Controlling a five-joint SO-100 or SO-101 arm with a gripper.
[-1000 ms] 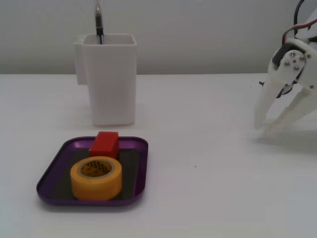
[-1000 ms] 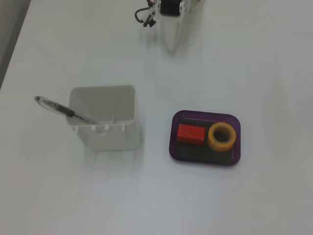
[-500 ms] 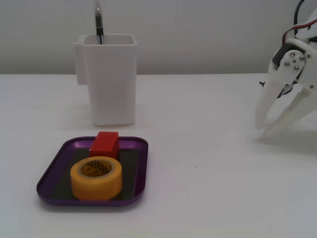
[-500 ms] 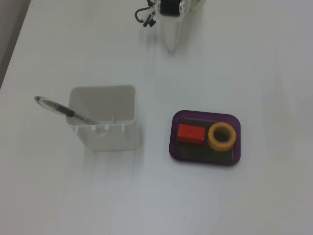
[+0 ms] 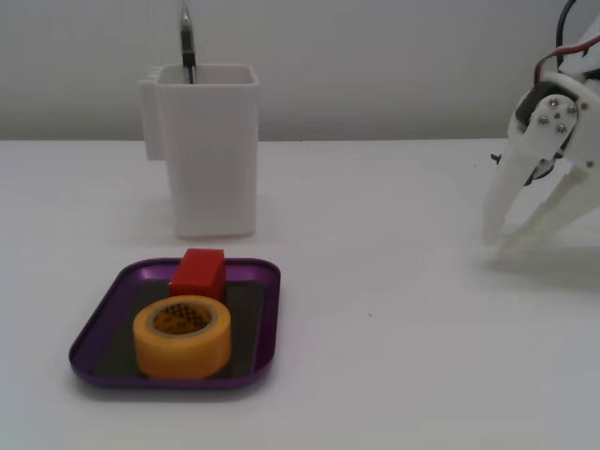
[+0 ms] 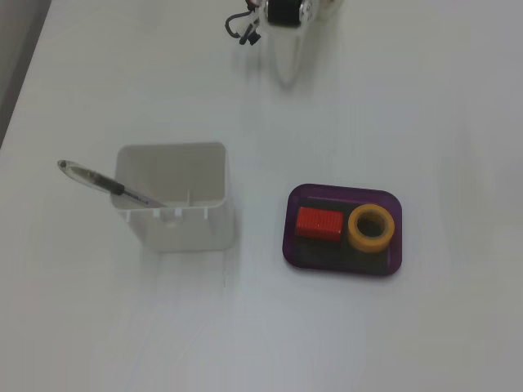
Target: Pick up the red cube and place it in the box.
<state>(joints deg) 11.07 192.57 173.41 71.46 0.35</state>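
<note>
The red cube (image 5: 198, 270) lies inside the dark-purple tray, the box (image 5: 101, 325), at its far side, touching the yellow tape roll (image 5: 182, 336). In the view from above, the cube (image 6: 319, 223) sits in the left part of the box (image 6: 342, 263) with the roll (image 6: 371, 226) to its right. My white gripper (image 5: 499, 243) is at the far right of the side view, closed and empty, fingertips close to the table, well away from the box. In the view from above only part of it (image 6: 285, 57) shows at the top edge.
A tall white square container (image 5: 207, 150) with a pen (image 5: 187, 42) in it stands behind the box; in the view from above the container (image 6: 172, 196) is left of the box. Bare white table lies between the box and the arm.
</note>
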